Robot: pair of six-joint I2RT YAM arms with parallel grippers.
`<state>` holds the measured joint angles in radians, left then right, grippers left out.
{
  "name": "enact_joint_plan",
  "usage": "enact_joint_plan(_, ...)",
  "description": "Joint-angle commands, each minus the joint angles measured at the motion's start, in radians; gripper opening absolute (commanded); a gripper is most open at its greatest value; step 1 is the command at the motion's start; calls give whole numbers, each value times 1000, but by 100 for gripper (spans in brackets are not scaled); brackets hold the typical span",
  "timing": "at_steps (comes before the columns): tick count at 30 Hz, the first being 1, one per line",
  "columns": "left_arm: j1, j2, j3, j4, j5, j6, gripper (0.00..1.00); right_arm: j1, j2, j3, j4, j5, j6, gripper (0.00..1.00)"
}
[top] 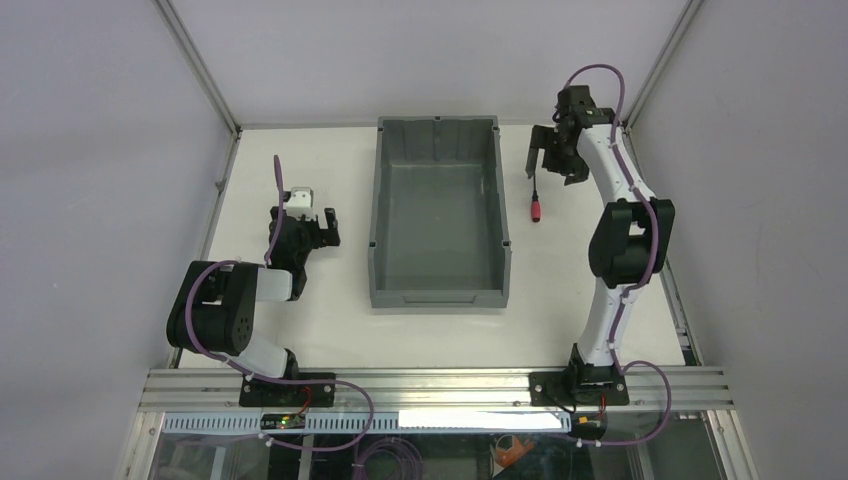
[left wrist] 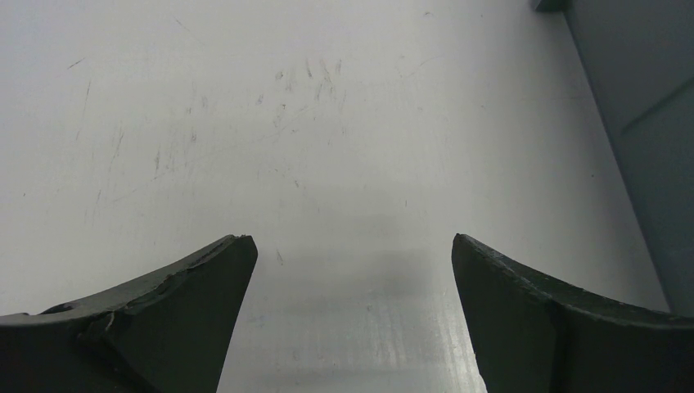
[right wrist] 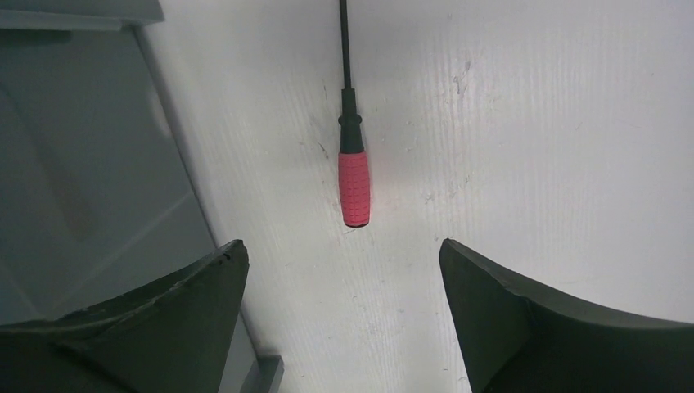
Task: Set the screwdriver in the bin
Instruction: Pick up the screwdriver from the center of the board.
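Observation:
The screwdriver (top: 537,208) lies on the white table just right of the bin (top: 440,297); it has a red handle and a thin black shaft. In the right wrist view the screwdriver (right wrist: 354,187) lies ahead of the jaws, handle end nearest them, with the bin's wall (right wrist: 82,164) at the left. My right gripper (top: 553,160) hovers near the handle end, open and empty (right wrist: 339,250). My left gripper (top: 318,232) is open and empty (left wrist: 352,241) over bare table left of the bin, whose wall (left wrist: 646,123) shows at the right of the left wrist view. The bin is empty.
White enclosure walls with metal corner posts (top: 200,65) close in the table on three sides. An aluminium rail (top: 430,385) carrying both arm bases runs along the near edge. Purple cables (top: 600,75) loop off both arms.

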<state>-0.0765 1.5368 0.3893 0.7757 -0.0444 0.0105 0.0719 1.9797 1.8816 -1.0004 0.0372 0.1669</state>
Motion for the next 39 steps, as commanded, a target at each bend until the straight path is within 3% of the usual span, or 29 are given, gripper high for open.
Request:
enact_joint_plan(1, 11, -32, -6, 27, 16, -8, 99, -8, 37, 31, -15, 0, 19, 90)
enact_joint_plan(27, 11, -33, -6, 28, 15, -7, 99, -4, 231, -44, 37, 23, 40, 68)
enact_joint_plan(39, 11, -32, -6, 27, 15, -7, 99, -1, 260, -56, 49, 20, 36, 48)
